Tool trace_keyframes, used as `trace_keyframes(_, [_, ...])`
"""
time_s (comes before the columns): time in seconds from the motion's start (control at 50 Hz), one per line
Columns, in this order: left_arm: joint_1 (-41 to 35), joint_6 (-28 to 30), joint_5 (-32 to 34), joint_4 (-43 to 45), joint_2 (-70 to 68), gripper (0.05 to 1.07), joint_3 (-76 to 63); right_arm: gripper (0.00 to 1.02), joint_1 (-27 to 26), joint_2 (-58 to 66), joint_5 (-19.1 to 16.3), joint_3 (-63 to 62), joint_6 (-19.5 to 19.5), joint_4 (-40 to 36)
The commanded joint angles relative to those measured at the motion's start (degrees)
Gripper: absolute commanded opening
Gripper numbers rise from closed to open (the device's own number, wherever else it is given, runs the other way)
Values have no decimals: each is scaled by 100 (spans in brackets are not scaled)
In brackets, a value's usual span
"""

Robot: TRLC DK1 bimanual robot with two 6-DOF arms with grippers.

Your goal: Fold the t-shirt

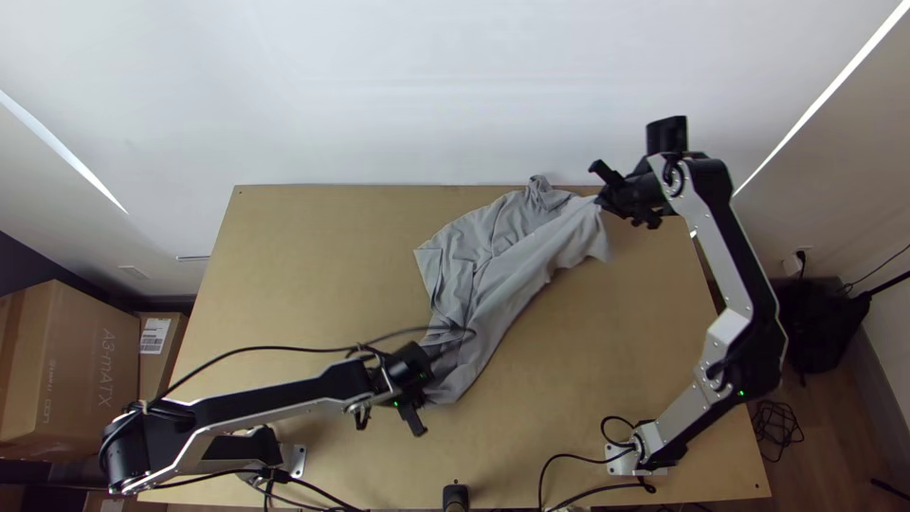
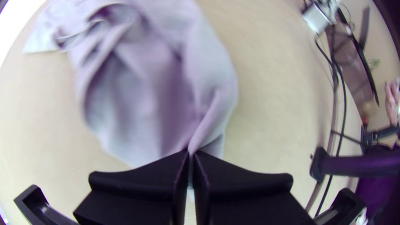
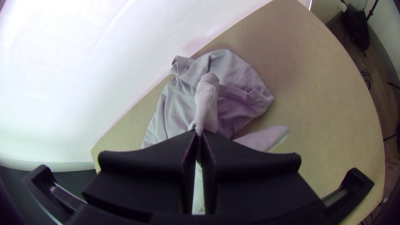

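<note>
The grey t-shirt (image 1: 512, 261) lies bunched and stretched on a slant across the table, from the far edge to near the left arm's gripper. My left gripper (image 1: 427, 374) is at its near end; in the left wrist view the left gripper (image 2: 191, 156) is shut on a pinch of the shirt (image 2: 146, 83). At the cloth's far right part is my right gripper (image 1: 607, 194). The right wrist view has the right gripper (image 3: 199, 133) shut on a raised fold, with more of the shirt (image 3: 237, 71) loosely crumpled beyond. Which parts of the garment are held, I cannot tell.
Bare wooden table (image 1: 303, 275) lies left of the cloth, and more to its right. A white wall stands along the far edge. Black cables (image 1: 569, 457) run along the near edge. Cardboard boxes (image 1: 71, 370) stand off the table's left side. A person's hand (image 2: 391, 100) is at the left wrist view's edge.
</note>
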Motion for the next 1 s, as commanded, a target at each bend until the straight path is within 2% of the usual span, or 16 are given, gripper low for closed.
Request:
trace_keyframes(0.0, [742, 56, -135, -113, -458, 8, 27, 2, -255, -477, -46, -460, -487, 39])
trace_keyframes(0.14, [1937, 346, -205, -421, -784, 8, 616, 2, -581, -1101, -90, -1101, -918, 452])
trace_keyframes(0.24, [2702, 425, -205, -526, -951, 8, 1161, 2, -730, -1752, -90, -1655, -1208, 1234])
trace_keyframes(0.36, [3449, 276, -205, -509, -1003, 8, 1881, 2, -809, -2367, -90, -2033, -1946, 2192])
trace_keyframes(0.44, [3783, 74, -249, -526, -1065, 8, 2435, 2, -871, -2745, -90, -2253, -2210, 2904])
trace_keyframes(0.58, [4134, -49, -847, -447, -1126, 8, 3499, 2, -1011, -3079, -90, -2156, -2368, 4029])
trace_keyframes(0.76, [4697, 74, -1233, -280, -986, 8, 4984, 2, -1073, -3000, -64, -1435, -2508, 4882])
trace_keyframes(0.86, [4890, 522, -1629, 106, -810, 8, 5801, 2, -1073, -2921, -20, -996, -2658, 5207])
trace_keyframes(0.98, [4908, 1155, -2024, 546, -687, 8, 6531, 2, -1055, -2877, 94, -486, -2658, 5365])
